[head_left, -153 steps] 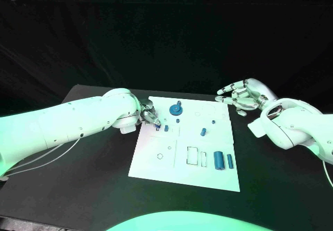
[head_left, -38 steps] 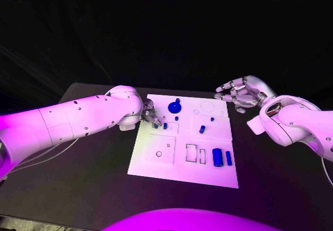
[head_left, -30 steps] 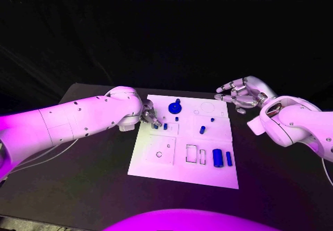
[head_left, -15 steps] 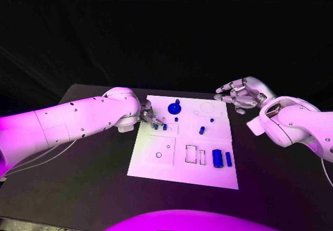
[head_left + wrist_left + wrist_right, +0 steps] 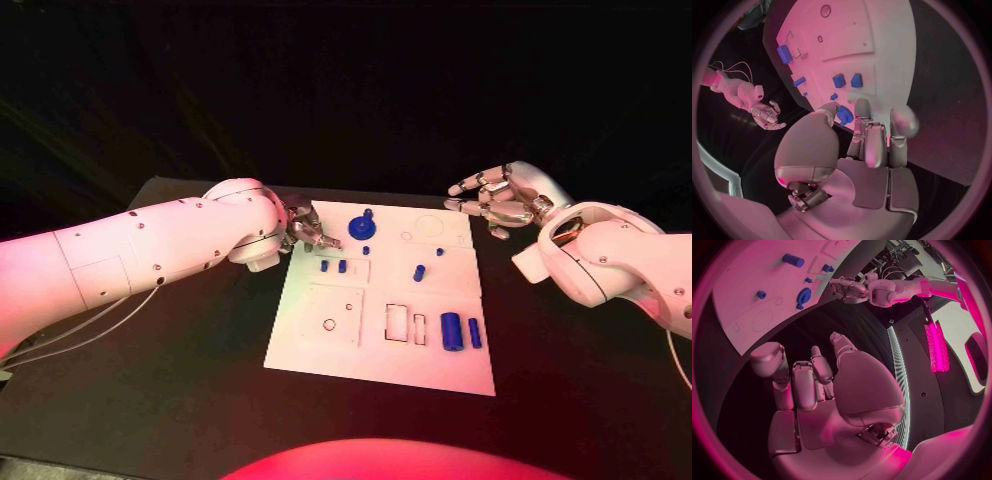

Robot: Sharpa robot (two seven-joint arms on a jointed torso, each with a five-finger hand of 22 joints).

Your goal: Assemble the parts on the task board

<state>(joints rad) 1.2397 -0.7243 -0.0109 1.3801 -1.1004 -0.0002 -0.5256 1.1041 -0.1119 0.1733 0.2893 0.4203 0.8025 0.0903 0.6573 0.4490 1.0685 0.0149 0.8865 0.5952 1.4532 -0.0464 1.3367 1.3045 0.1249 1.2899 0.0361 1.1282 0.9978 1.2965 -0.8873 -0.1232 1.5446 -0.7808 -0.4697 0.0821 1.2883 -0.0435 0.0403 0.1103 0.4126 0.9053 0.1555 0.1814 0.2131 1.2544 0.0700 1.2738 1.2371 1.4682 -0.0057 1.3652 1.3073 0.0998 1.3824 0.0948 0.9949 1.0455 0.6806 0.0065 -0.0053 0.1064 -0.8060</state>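
White and flat, the rectangular task board (image 5: 378,345) lies in the middle of the matte black table (image 5: 173,390), with thin outlines of squares, slots and circles drawn on its smooth face. On it rest the small blue plastic parts. A round blue gear-like disc with a short stem (image 5: 362,217) sits near the far edge, at about 12 o'clock from the board's centre. Two short blue pegs side by side (image 5: 332,266) lie at about 10 o'clock, in front of the left hand. One slanted blue cylinder (image 5: 418,272) lies near 1 o'clock, and a tiny blue stud (image 5: 440,252) is just beyond it. At 4 o'clock a thick blue cylinder (image 5: 451,331) lies next to a thinner blue bar (image 5: 476,337), close together but apart.

The silver metal left hand (image 5: 306,229) hovers over the board's far left corner, at about 11 o'clock; its fingers are curled inward, and the left wrist view shows nothing between them, the fingertips (image 5: 861,106) reaching toward the disc and the two pegs. The silver right hand (image 5: 498,200) is off the board at 2 o'clock, above the black table, its fingers loosely bent and apart, holding nothing.
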